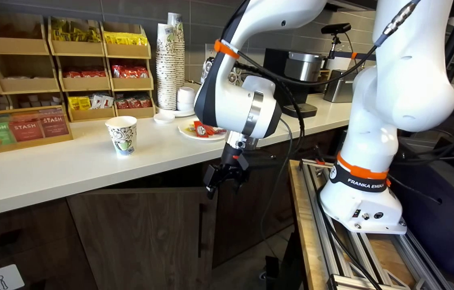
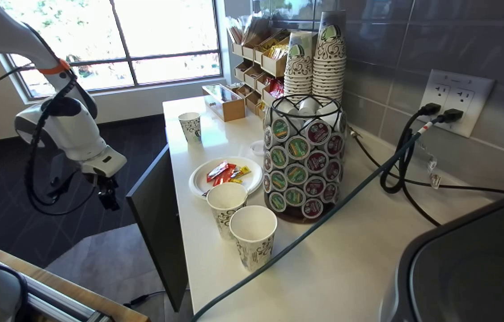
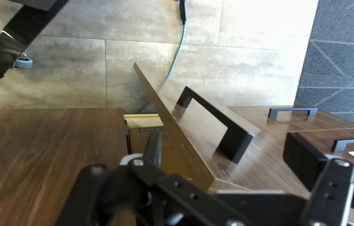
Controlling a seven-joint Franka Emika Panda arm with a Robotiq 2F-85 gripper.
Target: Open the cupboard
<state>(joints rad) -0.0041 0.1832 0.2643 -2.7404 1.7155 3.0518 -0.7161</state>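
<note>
The cupboard's dark wood-grain door [image 1: 142, 233] stands partly open, swung out from under the counter. Its free edge also shows in an exterior view [image 2: 158, 228]. In the wrist view the door [image 3: 192, 128] slants away, its black bar handle [image 3: 236, 141] on the front face. Through the gap a cardboard box [image 3: 175, 157] shows; stacked cups cannot be made out. My gripper [image 1: 224, 187] is open and empty at the door's top free corner. In the wrist view [image 3: 227, 146] one finger is on the gap side and one on the front side; contact cannot be told.
The white counter [image 1: 162, 151] overhangs the door, with a paper cup [image 1: 123, 137] and a plate of packets [image 1: 194, 135] on it. A matching dark panel [image 3: 45, 157] is beside the gap. Handled drawers [image 3: 258, 121] lie past the door. A cable [image 3: 177, 53] runs over the floor.
</note>
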